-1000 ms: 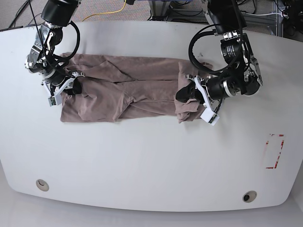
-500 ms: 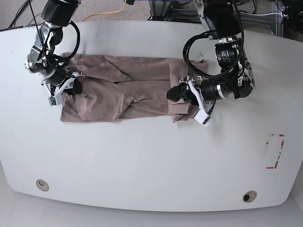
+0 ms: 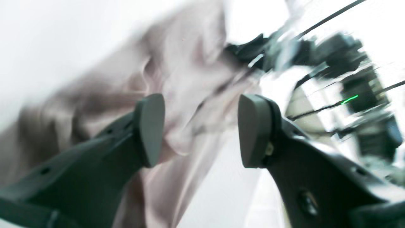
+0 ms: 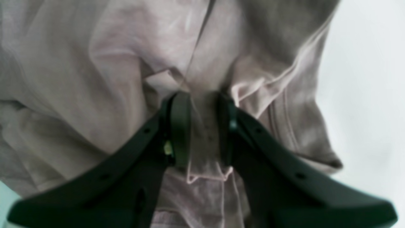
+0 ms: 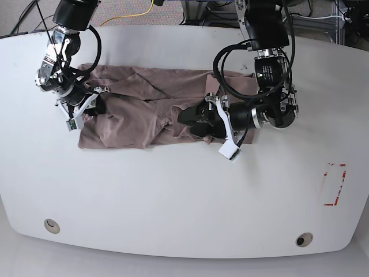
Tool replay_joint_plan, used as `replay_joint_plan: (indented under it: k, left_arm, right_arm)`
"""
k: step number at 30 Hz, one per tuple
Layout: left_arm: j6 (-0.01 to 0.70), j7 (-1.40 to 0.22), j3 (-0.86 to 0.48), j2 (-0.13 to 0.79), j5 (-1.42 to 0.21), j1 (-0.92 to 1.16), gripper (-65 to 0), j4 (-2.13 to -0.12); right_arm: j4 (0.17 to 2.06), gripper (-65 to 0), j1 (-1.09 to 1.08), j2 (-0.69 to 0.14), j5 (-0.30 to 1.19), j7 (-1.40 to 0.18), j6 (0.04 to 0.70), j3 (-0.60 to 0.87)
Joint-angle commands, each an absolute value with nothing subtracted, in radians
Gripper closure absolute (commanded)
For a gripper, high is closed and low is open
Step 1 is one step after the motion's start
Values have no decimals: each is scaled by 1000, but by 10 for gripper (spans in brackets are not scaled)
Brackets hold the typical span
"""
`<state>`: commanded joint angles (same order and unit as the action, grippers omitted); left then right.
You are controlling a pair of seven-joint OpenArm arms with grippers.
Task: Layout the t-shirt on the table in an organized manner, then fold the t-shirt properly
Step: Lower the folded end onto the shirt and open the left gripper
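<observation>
The mauve t-shirt lies crumpled in a long band across the far half of the white table. Its right end is folded over toward the middle. My left gripper hovers low over that folded end. In the blurred left wrist view my left gripper is open, and the t-shirt lies behind its fingers. My right gripper is at the shirt's left end. In the right wrist view my right gripper is shut on a fold of the t-shirt.
A red rectangular mark is near the table's right edge. Two small round holes are near the front edge. Cables and a yellow cord lie on the floor behind the table.
My left gripper has moved left over the shirt, and the shirt's right end has come with it, folding over the middle. My right gripper and the left end shifted slightly right.
</observation>
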<state>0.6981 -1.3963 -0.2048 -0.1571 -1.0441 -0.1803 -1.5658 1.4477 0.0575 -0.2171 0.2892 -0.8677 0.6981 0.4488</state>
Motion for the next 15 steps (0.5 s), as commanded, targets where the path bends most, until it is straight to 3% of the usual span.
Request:
replay_joint_plan:
  k: [9,15]
  left_arm:
    - [698,-1396,-298,-48,-1072,-191,-350,-1580]
    - [698,-1396,-315,82,-1064,-183,-346,-1580]
  right_arm:
    - [1449,-138,58,-216,289,-868,698,449]
    - [1463,-138,58,-217,288,-868,698,449]
